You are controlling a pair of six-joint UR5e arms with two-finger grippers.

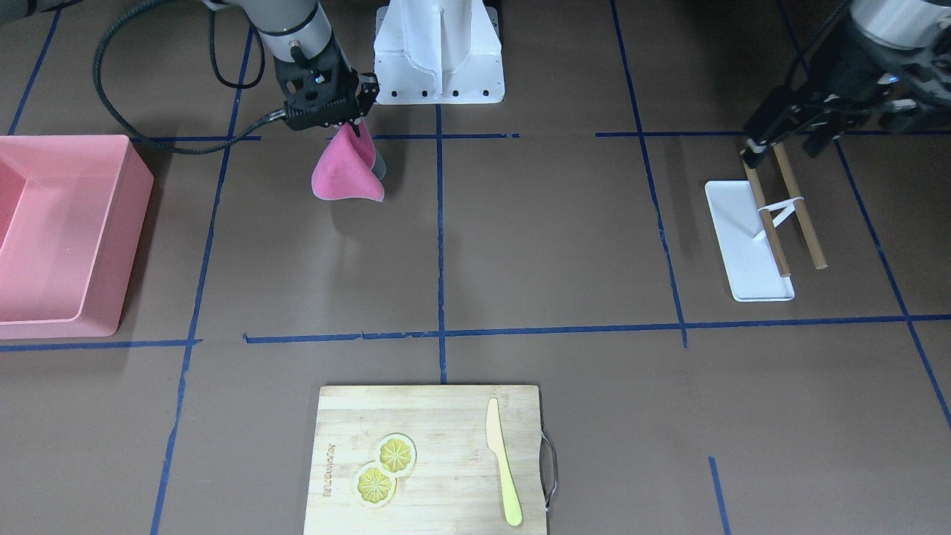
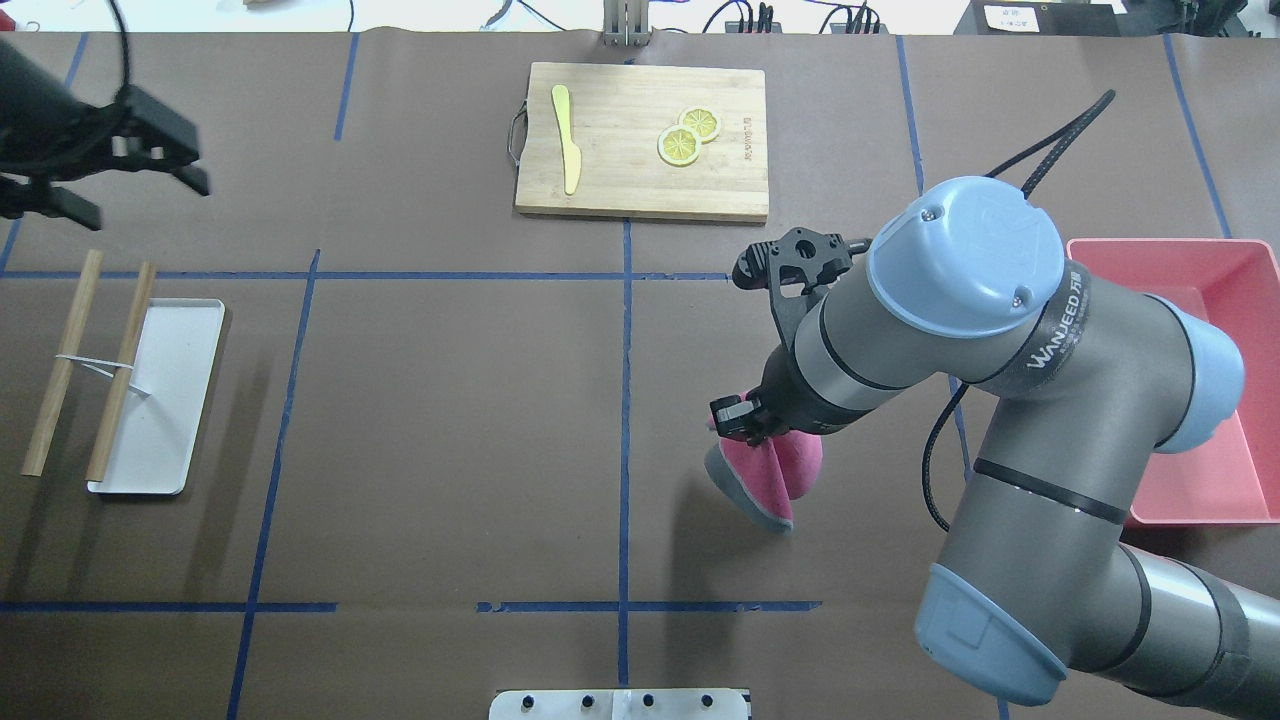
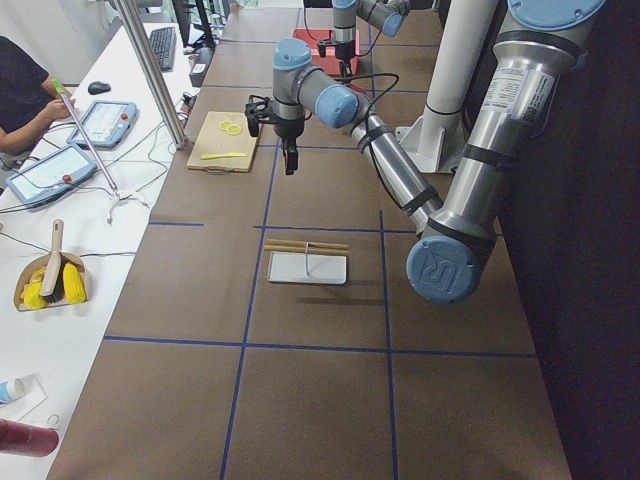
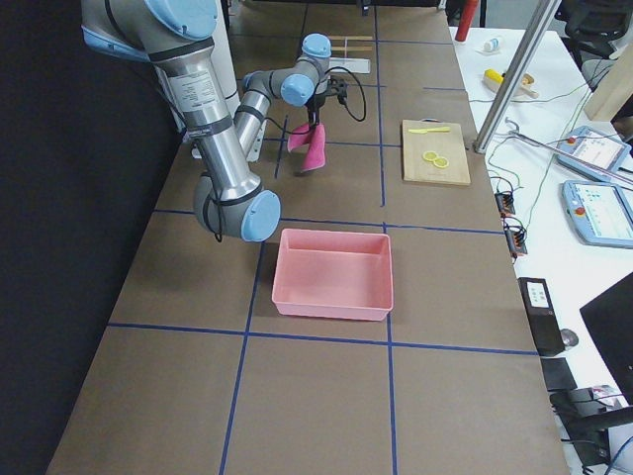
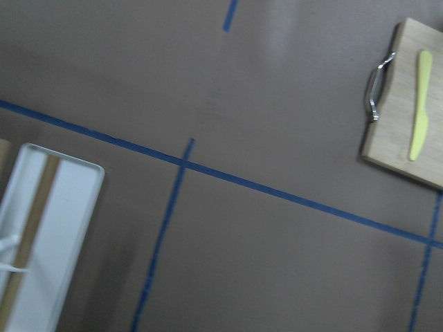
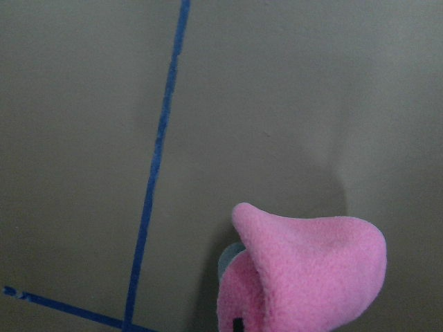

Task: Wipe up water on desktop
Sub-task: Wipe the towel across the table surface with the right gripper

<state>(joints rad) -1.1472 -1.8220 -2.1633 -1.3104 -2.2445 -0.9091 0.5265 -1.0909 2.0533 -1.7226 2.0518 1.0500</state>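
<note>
The desktop (image 1: 520, 245) is matte dark brown with blue tape lines; it also shows in the overhead view (image 2: 450, 420). I see no water on it. My right gripper (image 1: 358, 128) is shut on the top of a pink cloth (image 1: 345, 174). The cloth hangs folded, well above the surface. It also shows in the overhead view (image 2: 770, 470) and the right wrist view (image 6: 304, 270). My left gripper (image 2: 150, 200) is open and empty, held high over the far left part of the table, beyond the white tray.
A pink bin (image 2: 1200, 490) stands at the right edge. A bamboo cutting board (image 2: 620, 190) with a yellow knife (image 2: 568, 140) and lemon slices (image 2: 688, 135) lies at the far middle. A white tray (image 2: 170, 400) with two wooden sticks (image 2: 60, 370) lies at the left.
</note>
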